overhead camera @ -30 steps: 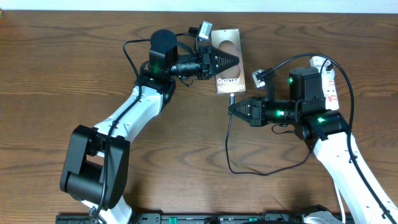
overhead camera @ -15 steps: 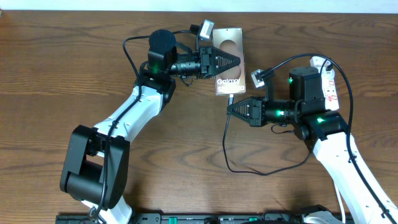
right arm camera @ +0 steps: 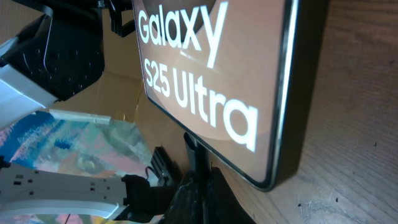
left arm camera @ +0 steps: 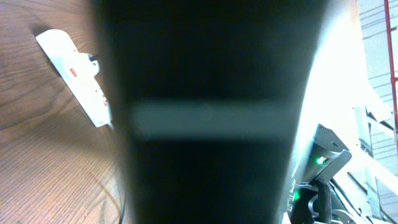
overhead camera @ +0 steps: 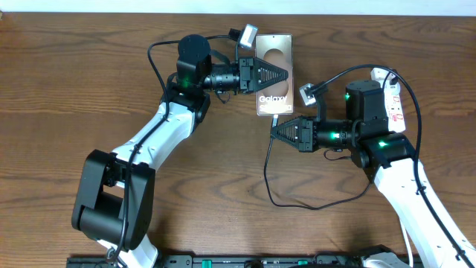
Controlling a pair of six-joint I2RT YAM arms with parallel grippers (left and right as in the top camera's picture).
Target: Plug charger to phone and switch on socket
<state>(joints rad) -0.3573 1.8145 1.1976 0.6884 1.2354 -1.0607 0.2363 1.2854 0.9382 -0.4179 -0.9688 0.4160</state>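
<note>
My left gripper (overhead camera: pixel 279 75) was closed on the phone (overhead camera: pixel 279 48), reaching in from the phone's left long edge with its fingers lying across the middle of the screen. My left wrist camera saw a dark blur filling the middle of the frame, so I judged that hold from the overhead view. The phone was held face up well above the table, with its long axis running away from me and its bottom short edge turned back toward me.

My right gripper (overhead camera: pixel 274 132) was shut on the charger's plug (right arm camera: pixel 194 152). It sat just on the near side of that bottom edge, its fingers pointing to my left. The plug stood out crosswise from the fingers, aimed along the phone's long axis. In the right wrist view the black tip rose from between my fingers and met the lower rim of the phone under the white lettering. I could not tell whether it was seated in the port or only touching the edge.

The cable (overhead camera: pixel 267 175) trailed from the plug toward me, looped across the wood and ran off to the right.

So the push I judged to be needed ran straight away from me, along the phone's length, with my left gripper bracing the phone against it.

The power strip (overhead camera: pixel 394 93) lay just behind my right arm, well apart from the left one. I judged the right arm the nearer for the switch.
</note>
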